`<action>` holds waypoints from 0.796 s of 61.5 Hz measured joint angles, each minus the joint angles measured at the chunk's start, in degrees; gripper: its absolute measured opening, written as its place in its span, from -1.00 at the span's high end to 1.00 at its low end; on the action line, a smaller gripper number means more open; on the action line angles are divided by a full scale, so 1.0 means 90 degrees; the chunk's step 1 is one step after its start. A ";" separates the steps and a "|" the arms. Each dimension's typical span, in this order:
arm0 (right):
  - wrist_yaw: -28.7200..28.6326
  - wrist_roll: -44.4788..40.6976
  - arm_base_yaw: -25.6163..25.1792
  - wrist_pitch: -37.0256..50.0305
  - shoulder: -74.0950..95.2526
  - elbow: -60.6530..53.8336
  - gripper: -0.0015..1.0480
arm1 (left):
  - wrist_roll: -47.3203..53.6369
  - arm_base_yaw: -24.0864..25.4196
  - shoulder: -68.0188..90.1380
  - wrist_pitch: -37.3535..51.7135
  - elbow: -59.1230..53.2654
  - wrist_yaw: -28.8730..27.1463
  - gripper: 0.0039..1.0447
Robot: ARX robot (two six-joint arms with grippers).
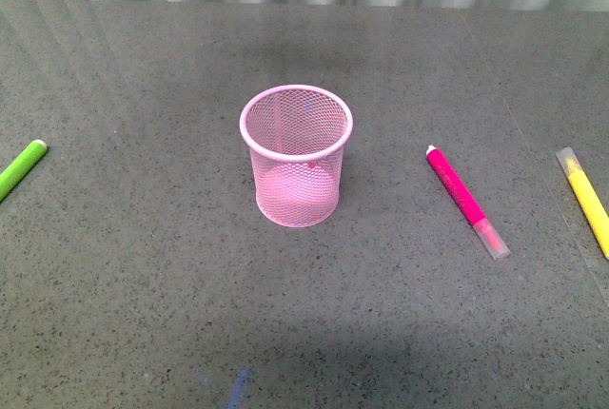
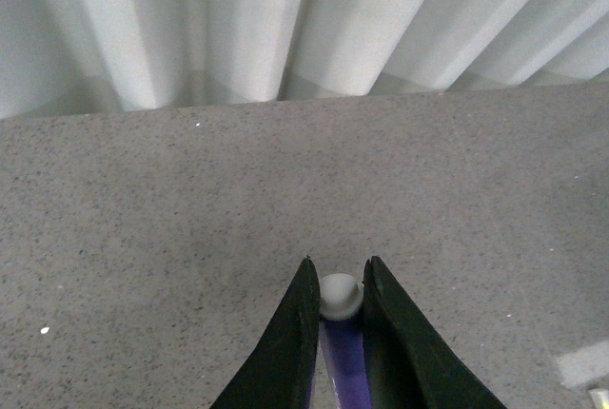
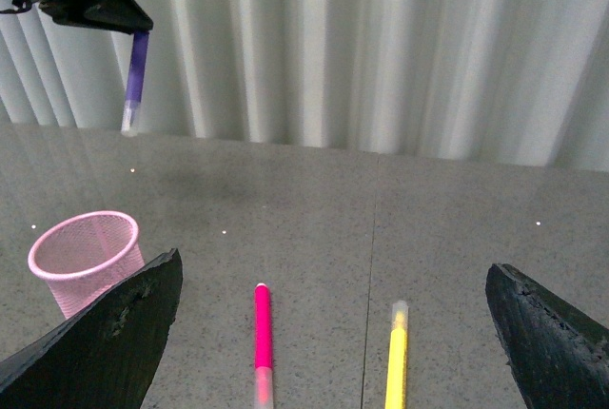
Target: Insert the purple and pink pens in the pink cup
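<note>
- Two pens matter, and neither is in the pink cup yet; it stands upright near the middle of the counter and looks empty.
- One of them, the purple pen, hangs clear-cap-down, clenched in the left jaws high above the counter. The left wrist camera shows its white end plug poking out between the two black tips.
- From the front only the cap end shows at the top edge, roughly in line with the cup. From the right arm's camera it seems to hang somewhat beyond the cup, not over its mouth.
- My read is that this is the carry step for the first pen. Next, the tip needs to be brought squarely over the rim, lowered inside, and only then let go.
- The pink pen lies flat on the counter, to the right of the cup and well apart from it.
- The right jaws are spread wide and empty, pointing level, short of it.
- A green marker lies at the far left and a yellow marker at the far right.
- The counter is grey speckled stone with a slight sheen, and a pale pleated curtain closes off the back.
</note>
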 joint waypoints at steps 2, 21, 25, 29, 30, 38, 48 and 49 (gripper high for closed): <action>0.0000 0.0000 0.0000 0.0000 0.0002 0.0000 -0.86 | 0.0012 -0.0002 -0.0027 0.0053 -0.0097 -0.0034 0.88; 0.0000 0.0000 0.0000 0.0000 0.0000 0.0000 -0.86 | 0.0046 -0.0182 -0.0345 0.0359 -0.0877 -0.0053 0.88; 0.0002 -0.0002 0.0000 0.0000 0.0002 0.0000 -0.86 | 0.0046 -0.0223 -0.0420 0.0379 -0.0950 -0.0017 0.88; 0.0000 0.0000 0.0000 0.0000 0.0000 0.0000 -0.86 | 0.0049 -0.0250 -0.0476 0.0398 -0.0988 -0.0022 0.88; 0.0000 0.0000 0.0000 0.0000 0.0000 0.0000 -0.86 | 0.0049 -0.0253 -0.0483 0.0398 -0.0991 -0.0022 0.88; 0.0000 0.0000 0.0000 0.0000 0.0000 0.0000 -0.86 | 0.0104 -0.0262 -0.0583 0.0461 -0.1137 -0.0090 0.89; 0.0000 0.0000 0.0000 0.0000 0.0000 0.0000 -0.86 | 0.0182 -0.0279 -0.0695 0.0559 -0.1530 -0.0129 0.89; 0.0000 0.0000 0.0000 0.0000 0.0000 0.0000 -0.86 | 0.0185 -0.0282 -0.0702 0.0559 -0.1542 -0.0126 0.89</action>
